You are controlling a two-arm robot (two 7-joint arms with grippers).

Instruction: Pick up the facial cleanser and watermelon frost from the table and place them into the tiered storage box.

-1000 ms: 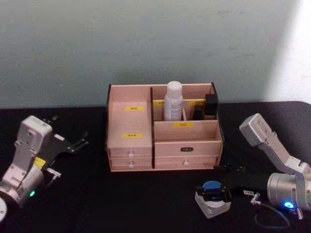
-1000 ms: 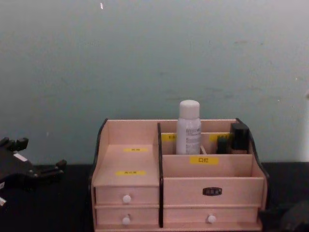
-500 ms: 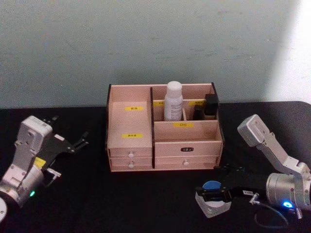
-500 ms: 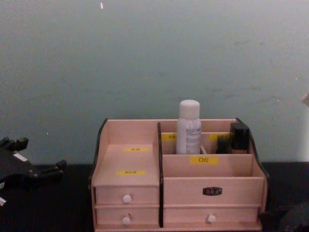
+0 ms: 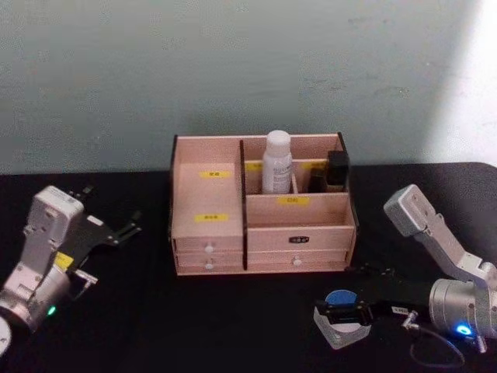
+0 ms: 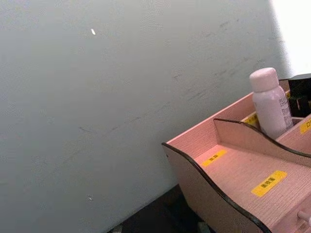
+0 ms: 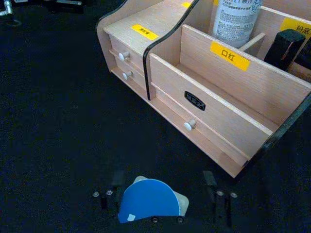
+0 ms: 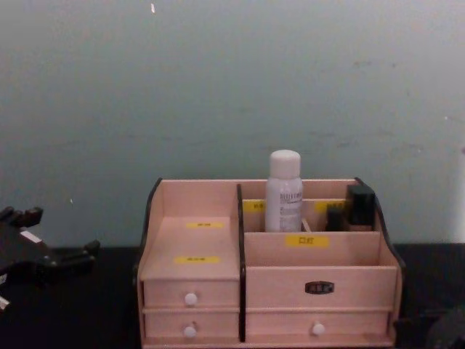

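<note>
Watermelon frost [image 5: 338, 298], a squat square jar of frosted translucent plastic with a flat bright-blue lid, stands on the black table [image 5: 194, 326] in front of the box's right end and apart from it. The right gripper [image 5: 342, 313] has reached in from the right at table level, and the jar sits between its fingers. In the right wrist view the two dark fingers stand apart, one on each side of the blue lid, with a gap showing at one side, so they are not clamped on it.

The facial cleanser [image 5: 277, 162], a tall slim white plastic bottle with a rounded white cap and grey print, stands upright in a rear compartment of the tiered storage box [image 5: 210, 198], just right of the dark central divider. The box is a light pinkish wooden organiser with dark edges, stepped compartments, yellow labels [image 5: 214, 174] and small drawers with white knobs [image 5: 207, 246]. It sits mid-table against a grey-green wall [image 5: 233, 70]. Two small dark blocks [image 5: 337, 168] occupy its rear right compartment.

The left gripper [image 5: 109, 211] hovers above the table well to the left of the box, with its black fingers spread apart and nothing between them.
</note>
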